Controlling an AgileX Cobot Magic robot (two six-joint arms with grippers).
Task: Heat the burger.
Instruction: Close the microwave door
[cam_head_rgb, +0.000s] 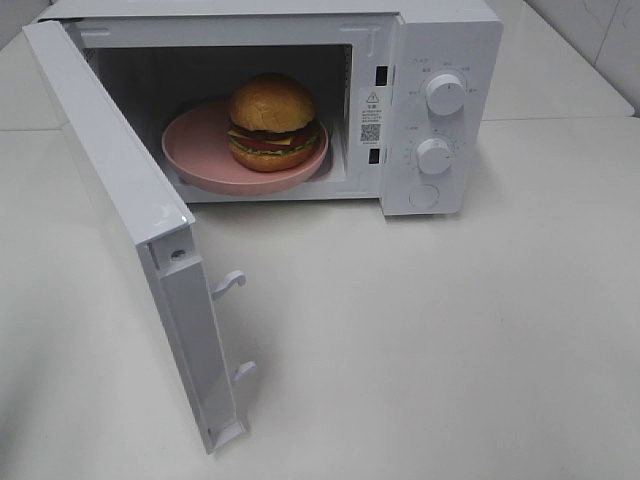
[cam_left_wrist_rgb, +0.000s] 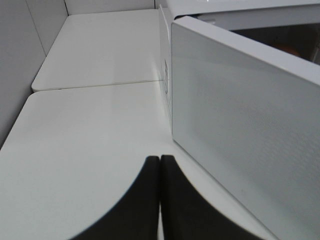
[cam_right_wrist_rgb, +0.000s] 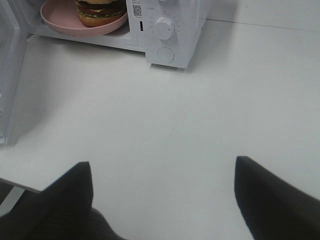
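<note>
Across the table (cam_right_wrist_rgb: 200, 125) from right end effector (cam_right_wrist_rgb: 162, 163) sits burger (cam_right_wrist_rgb: 100, 11) (in microwave (cam_right_wrist_rgb: 180, 45)).

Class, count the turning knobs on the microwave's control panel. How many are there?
2. The upper knob sits near the top of the panel; the lower knob is directly below it. The round part beneath them looks like a flat button, not a knob. None appears hidden.

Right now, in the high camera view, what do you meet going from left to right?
open microwave door → burger → QR sticker → control panel
</note>
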